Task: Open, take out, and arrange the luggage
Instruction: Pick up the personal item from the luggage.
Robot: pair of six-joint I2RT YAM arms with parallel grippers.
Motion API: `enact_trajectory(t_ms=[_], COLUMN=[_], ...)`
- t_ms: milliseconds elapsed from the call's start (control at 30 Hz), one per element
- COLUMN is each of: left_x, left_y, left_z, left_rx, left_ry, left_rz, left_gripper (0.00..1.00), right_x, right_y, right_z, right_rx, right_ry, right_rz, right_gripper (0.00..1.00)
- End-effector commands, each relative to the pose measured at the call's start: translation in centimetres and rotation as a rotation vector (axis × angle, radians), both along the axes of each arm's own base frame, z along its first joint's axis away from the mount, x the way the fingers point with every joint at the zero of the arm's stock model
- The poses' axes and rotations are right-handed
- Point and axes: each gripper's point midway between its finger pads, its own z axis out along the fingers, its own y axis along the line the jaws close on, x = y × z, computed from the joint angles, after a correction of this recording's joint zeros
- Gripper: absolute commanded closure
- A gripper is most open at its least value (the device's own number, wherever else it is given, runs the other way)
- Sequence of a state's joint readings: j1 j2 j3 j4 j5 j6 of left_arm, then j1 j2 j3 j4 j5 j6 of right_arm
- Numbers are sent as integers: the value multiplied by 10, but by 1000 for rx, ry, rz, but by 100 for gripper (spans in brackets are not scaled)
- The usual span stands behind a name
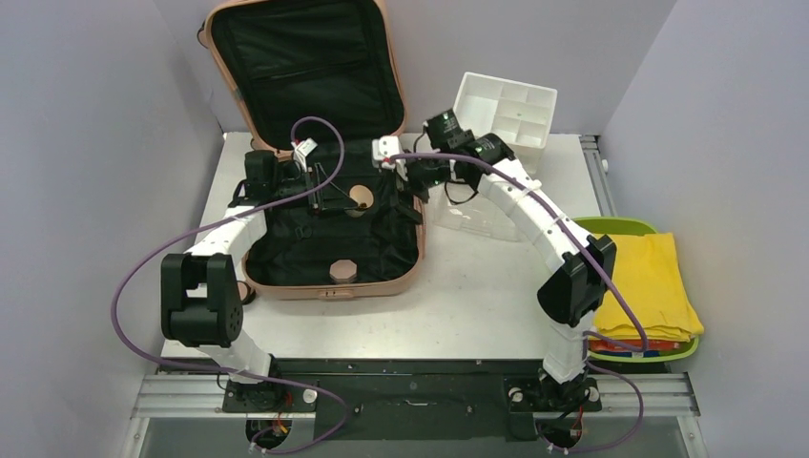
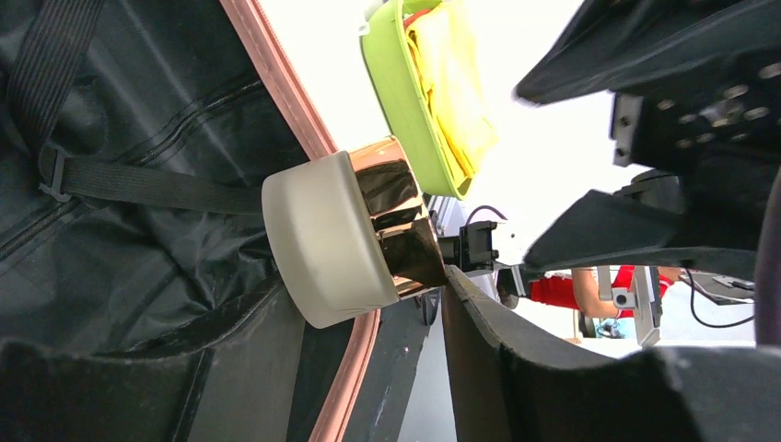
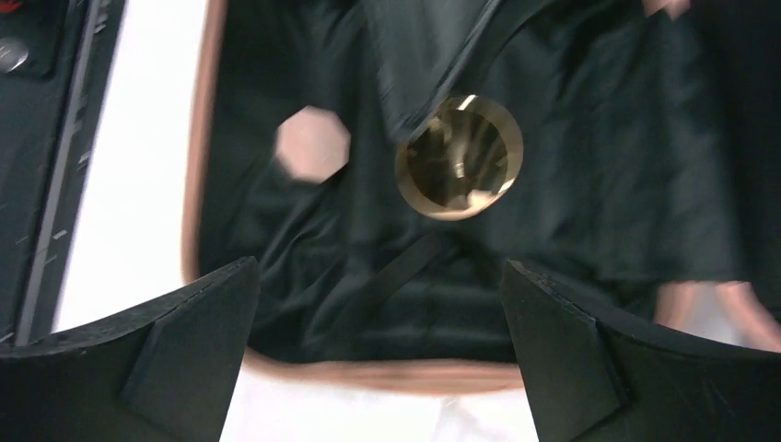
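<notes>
The salmon-pink luggage [image 1: 329, 289] lies open on the table, its lid standing up at the back and its black lining showing. My left gripper [image 1: 339, 196] reaches over the base, shut on a small jar [image 1: 360, 197] by its gold end. In the left wrist view the frosted white jar [image 2: 332, 239] sticks out past the left gripper [image 2: 483, 180], in front of the luggage rim [image 2: 276, 83]. My right gripper [image 1: 408, 176] hovers open over the right rim. Between the right gripper's [image 3: 379, 269] fingers lie the lining and the pink rim [image 3: 442, 373], with the gold jar [image 3: 459, 157] beyond.
A pink octagonal lid [image 1: 342, 270] rests on the lining near the front, also seen as the pink octagon [image 3: 313, 143]. A white compartmented organizer [image 1: 506, 110] stands at the back right. A lime-green tray [image 1: 630, 229] holding yellow cloth [image 1: 649, 281] sits at the right edge.
</notes>
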State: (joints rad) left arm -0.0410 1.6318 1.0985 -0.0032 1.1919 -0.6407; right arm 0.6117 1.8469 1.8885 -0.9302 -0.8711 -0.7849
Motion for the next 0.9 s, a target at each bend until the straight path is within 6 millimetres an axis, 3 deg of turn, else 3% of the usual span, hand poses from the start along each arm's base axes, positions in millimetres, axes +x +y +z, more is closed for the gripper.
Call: enact_trajectory(t_ms=[0, 167, 400, 867], left_x=[2, 4, 0, -10], left_y=[-8, -12, -18, -24], left_z=[28, 28, 29, 34], left_rx=[-30, -32, -33, -37], left_ry=[-146, -156, -154, -169], left_rz=[-47, -57, -75, -102], left_gripper=[58, 58, 58, 57], right_x=[23, 38, 31, 40], right_y=[32, 39, 47, 60], right_z=[52, 38, 30, 13], right_rx=[137, 108, 127, 127], right_ry=[-109, -144, -93, -52], right_rz=[17, -19, 32, 10], right_gripper=[0, 0, 0, 0])
